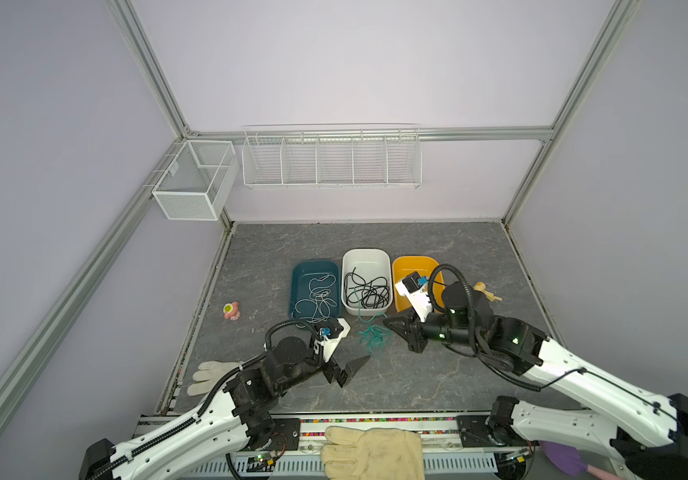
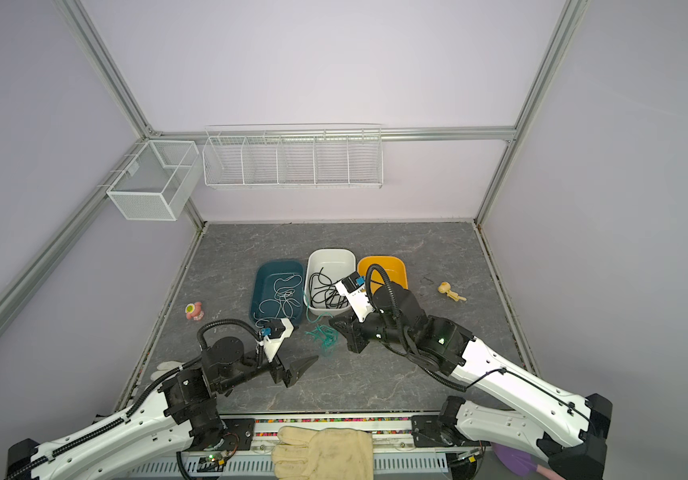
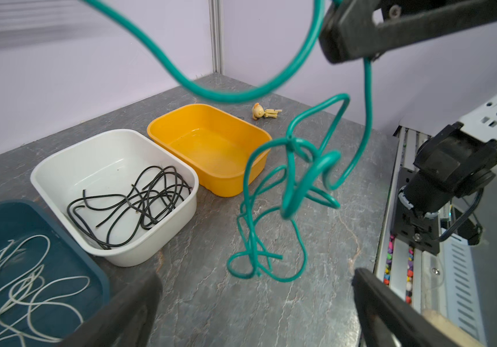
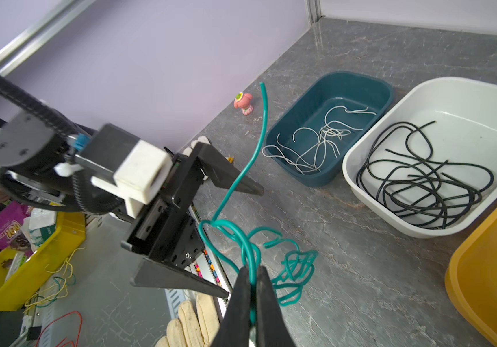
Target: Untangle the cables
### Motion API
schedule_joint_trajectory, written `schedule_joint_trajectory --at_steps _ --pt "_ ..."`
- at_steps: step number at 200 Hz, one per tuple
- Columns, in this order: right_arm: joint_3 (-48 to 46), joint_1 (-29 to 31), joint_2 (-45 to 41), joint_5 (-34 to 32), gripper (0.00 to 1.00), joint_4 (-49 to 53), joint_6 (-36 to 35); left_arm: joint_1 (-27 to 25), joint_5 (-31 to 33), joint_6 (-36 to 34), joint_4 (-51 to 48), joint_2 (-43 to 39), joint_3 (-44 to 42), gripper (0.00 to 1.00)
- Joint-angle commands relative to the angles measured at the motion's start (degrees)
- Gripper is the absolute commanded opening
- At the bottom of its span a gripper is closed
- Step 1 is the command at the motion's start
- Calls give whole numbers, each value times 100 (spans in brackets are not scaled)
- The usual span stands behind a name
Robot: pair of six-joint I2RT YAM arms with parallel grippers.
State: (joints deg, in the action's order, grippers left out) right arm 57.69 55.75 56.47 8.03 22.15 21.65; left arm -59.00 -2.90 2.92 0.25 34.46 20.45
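Right gripper (image 4: 251,272) pinches the green cable (image 3: 369,114), whose knotted loops hang in the air in front of the white tub (image 1: 365,251); left gripper (image 1: 355,370) gapes wide, empty. Pulling upward likely tightens the knot (image 3: 291,141) or snags the tub rim.

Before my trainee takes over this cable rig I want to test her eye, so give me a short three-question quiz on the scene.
1. True or false: the yellow tub has no cable in it.
2. Which tub holds the black cables? A) the dark teal tub B) the white tub C) the yellow tub
3. Fill in the colour: the right gripper is shut on a ___ cable.

Key: 1 true. 2 B. 3 green: the green cable hangs from the closed jaws, clear of the table.
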Motion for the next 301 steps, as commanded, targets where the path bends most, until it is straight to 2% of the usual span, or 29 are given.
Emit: schedule_joint_trajectory --at_steps 1,32,63,112,141,181,198,232,262,301 --pt "176 -9 -190 89 7 118 131 -191 310 394 990 63 -320 97" --pt "311 -4 -275 226 7 204 161 -394 711 262 1298 322 -431 96" --pt "379 -4 -348 282 7 240 182 -404 982 239 1571 158 -588 95" --pt "383 -9 -417 363 7 244 212 -410 1014 367 2003 -200 -849 86" --pt "415 -7 -410 428 7 219 235 -410 1107 341 2014 -229 -849 85" --pt "418 -4 -426 618 7 154 313 -410 1017 337 2081 -203 -849 73" --pt "406 -7 -420 685 7 108 356 -410 960 345 2218 -203 -1104 66" --pt "383 -8 -408 782 7 34 411 -410 880 367 2403 -135 -1163 46" --pt "374 2 -382 815 7 4 428 -410 882 350 2532 -97 -1183 47" --pt "313 3 -351 864 7 -54 446 -410 828 359 2787 -97 -1270 59"
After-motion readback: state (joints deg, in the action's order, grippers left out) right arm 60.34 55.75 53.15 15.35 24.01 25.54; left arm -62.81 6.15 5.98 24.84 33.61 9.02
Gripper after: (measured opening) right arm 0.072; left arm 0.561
